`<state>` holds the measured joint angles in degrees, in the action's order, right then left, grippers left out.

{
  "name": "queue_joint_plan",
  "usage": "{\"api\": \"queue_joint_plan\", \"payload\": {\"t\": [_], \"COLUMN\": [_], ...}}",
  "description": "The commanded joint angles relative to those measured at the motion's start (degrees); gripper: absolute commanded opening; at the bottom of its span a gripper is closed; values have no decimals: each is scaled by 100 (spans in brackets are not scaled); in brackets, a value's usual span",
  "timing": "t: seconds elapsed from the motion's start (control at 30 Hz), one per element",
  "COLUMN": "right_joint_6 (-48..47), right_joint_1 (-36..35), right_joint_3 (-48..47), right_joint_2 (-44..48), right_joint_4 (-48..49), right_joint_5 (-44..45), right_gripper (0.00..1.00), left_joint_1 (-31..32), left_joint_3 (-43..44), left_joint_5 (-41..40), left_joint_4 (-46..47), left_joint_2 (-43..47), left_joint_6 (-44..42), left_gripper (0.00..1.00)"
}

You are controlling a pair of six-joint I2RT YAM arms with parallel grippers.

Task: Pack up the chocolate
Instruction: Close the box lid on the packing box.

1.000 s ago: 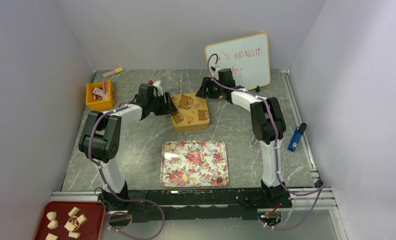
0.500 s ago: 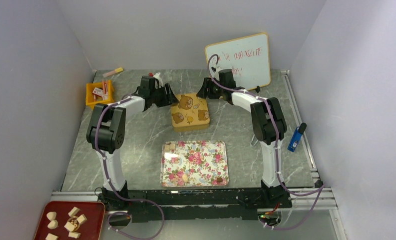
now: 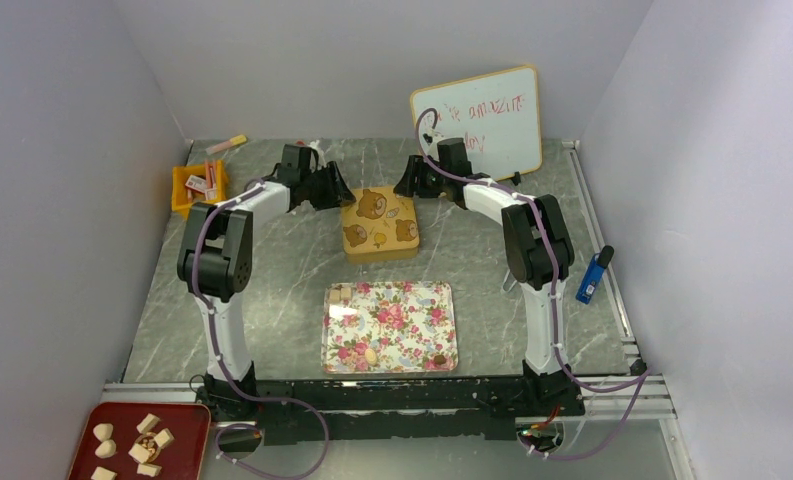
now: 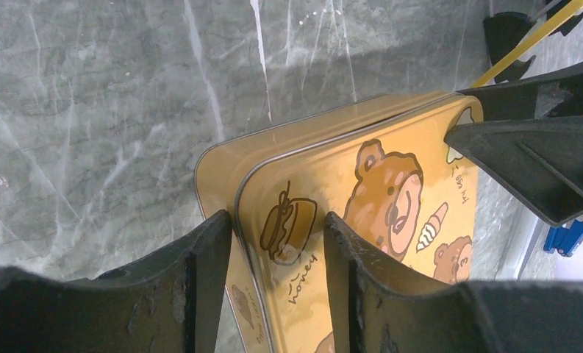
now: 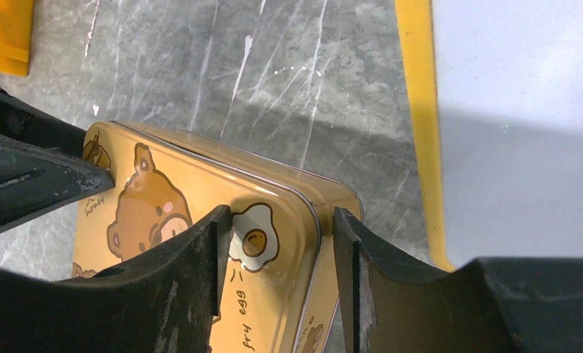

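Observation:
A yellow bear-print tin (image 3: 380, 222) lies shut at mid-table. My left gripper (image 3: 338, 193) is open over its far left corner. In the left wrist view the left gripper (image 4: 277, 228) straddles the lid's rim: one finger is outside the tin (image 4: 391, 191), the other over the lid. My right gripper (image 3: 404, 186) is closed on the far right corner. In the right wrist view the right gripper (image 5: 281, 220) straddles that corner of the tin (image 5: 192, 184). A few chocolate pieces (image 3: 371, 354) lie in the floral tray (image 3: 412, 320). More cream pieces (image 3: 142, 438) lie on a red tray (image 3: 182, 420).
An orange bin (image 3: 200, 190) of red-and-white packets stands at the far left. A whiteboard (image 3: 477, 118) leans on the back wall behind the right arm. A blue object (image 3: 592, 275) lies at the right edge. Grey walls close three sides.
My left arm has swung back and in, bringing its gripper from the tin's left side to its far left corner. The right arm and the tin have not moved.

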<state>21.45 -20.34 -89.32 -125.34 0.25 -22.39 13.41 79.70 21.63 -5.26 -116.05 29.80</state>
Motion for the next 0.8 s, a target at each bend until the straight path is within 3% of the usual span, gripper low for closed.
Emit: {"api": "queue_joint_plan", "payload": {"t": [0.0,0.27,0.57,0.67,0.77], "right_joint_6": [-209,41,231,200,155], "right_joint_1": [-423,-667,-796,-796,-798], "right_joint_3": [483,1099,1399,1378,1283], "right_joint_2": [-387,-314,-340,-350,-389], "right_joint_4": [-1539,-1318,-1380,-1536,-1730], "right_joint_5": [79,69,177,313,426], "right_gripper": [19,1,0,0,0], "left_joint_1": [86,238,348,389,399], "left_joint_3": [217,202,157,240,303], "left_joint_5": [-316,-386,-445,-572,-718], "left_joint_4": [-558,-941,-1306,-1497,-1706], "left_joint_2": [-444,-599,-738,-782,-842], "left_joint_6": [-220,-418,-532,-569,-597], "left_gripper": [49,44,38,29,8]}}
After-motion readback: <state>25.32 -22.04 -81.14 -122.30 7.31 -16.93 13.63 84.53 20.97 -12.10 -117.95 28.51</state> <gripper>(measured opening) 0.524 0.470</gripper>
